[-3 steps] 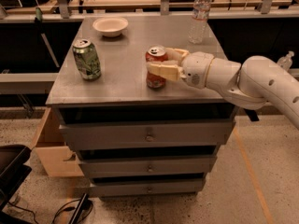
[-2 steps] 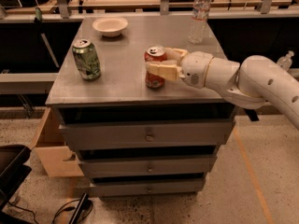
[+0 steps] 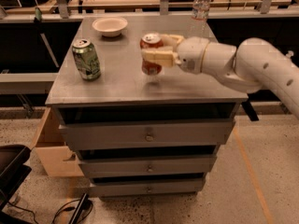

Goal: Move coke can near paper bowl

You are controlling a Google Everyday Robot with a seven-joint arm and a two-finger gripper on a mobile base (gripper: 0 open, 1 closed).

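Observation:
The coke can (image 3: 151, 54), red-orange with a silver top, is upright and held a little above the middle of the grey cabinet top (image 3: 117, 83). My gripper (image 3: 158, 50) reaches in from the right and is shut on the can, one beige finger across its front and one behind. The paper bowl (image 3: 110, 26), off-white and shallow, sits at the back left of the cabinet top, well apart from the can.
A green can (image 3: 86, 59) stands upright at the left of the cabinet top. A clear water bottle (image 3: 200, 7) stands at the back right corner. The cabinet has drawers below. A wooden box (image 3: 53, 150) sits on the floor at the left.
The coke can has risen off the cabinet top in my gripper. The bowl, green can and bottle have not moved.

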